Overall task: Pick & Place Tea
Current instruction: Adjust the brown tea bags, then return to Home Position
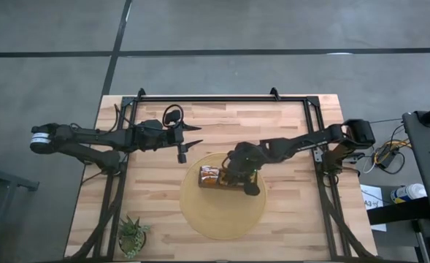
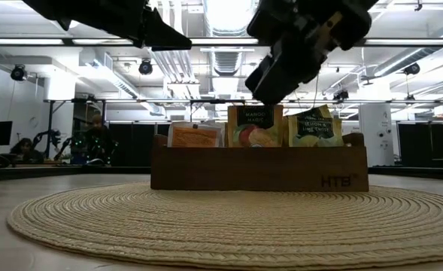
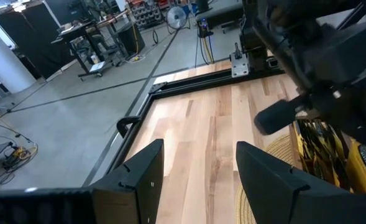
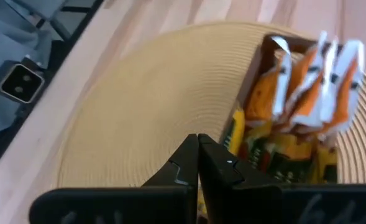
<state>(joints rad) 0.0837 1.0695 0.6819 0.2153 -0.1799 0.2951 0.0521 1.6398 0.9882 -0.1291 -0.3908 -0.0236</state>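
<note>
While right gripper (image 4: 198,144), fingers closed empty, hovers over sachet-filled dark-brown wooden box (image 2: 259,168), left gripper (image 3: 198,163) waits agape.

We see even, bright overhead light from ceiling strip lamps (image 2: 229,15) that glare white in the low view, soft shadows on the counter (image 1: 288,124), a silhouetted right pincer (image 2: 270,86) against them, and heavy blur over the tea (image 4: 307,81) in the right wrist view.
</note>
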